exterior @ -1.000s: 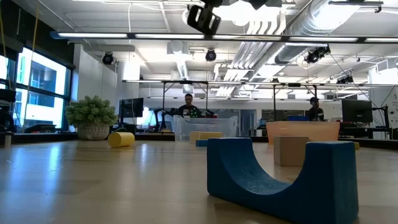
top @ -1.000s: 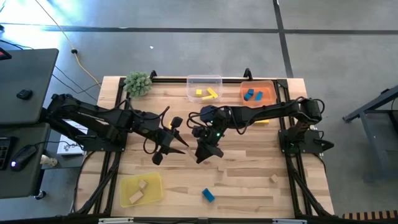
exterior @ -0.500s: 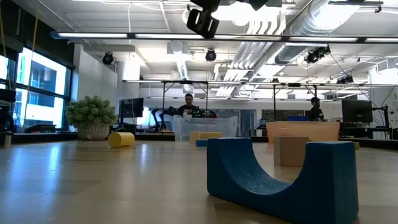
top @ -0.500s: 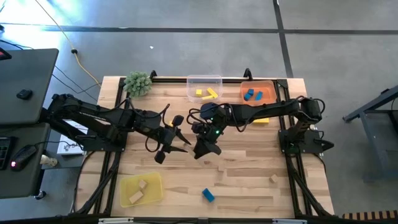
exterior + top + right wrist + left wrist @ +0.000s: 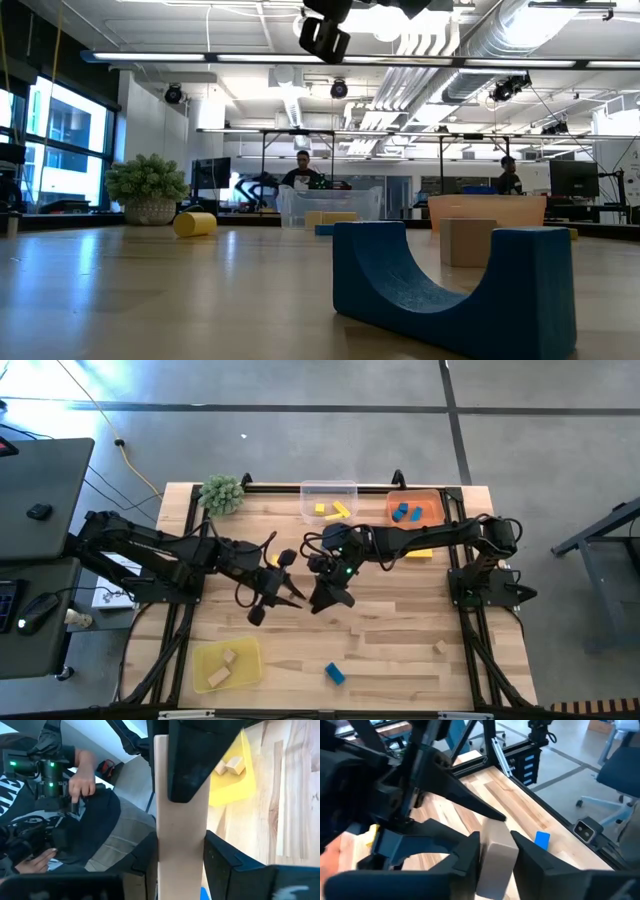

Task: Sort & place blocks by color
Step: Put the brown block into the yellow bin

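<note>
At the far left corner of the table (image 5: 400,630) stands a green spiky plant (image 5: 222,493). Near the left front edge lies the yellow tray (image 5: 226,663), with two plain wood blocks (image 5: 224,666) in it.

The left gripper (image 5: 293,596) hangs over the middle of the table, and its own camera shows its two dark fingers (image 5: 462,857) clamped on either side of a plain light-wood bar (image 5: 495,857). Just to its right, tip to tip, the right gripper (image 5: 320,600) is clenched on that same bar (image 5: 180,815) — both grippers have hold of it at once, above the tabletop. From overhead the bar itself is hidden between the dark fingers.

Below them, toward the near edge, a blue arch block (image 5: 334,674) lies alone; in the low view it fills the foreground (image 5: 455,290) and partly screens a plain wood cube (image 5: 468,241) behind it. That cube sits near the middle of the table (image 5: 439,648).

Along the far edge come the clear tray (image 5: 328,500) holding yellow blocks (image 5: 332,510), then the orange tray (image 5: 415,508) with blue blocks (image 5: 406,513). A yellow piece (image 5: 421,554) shows just under the right arm.

A person (image 5: 60,815) shows beyond the table in the right wrist view.
</note>
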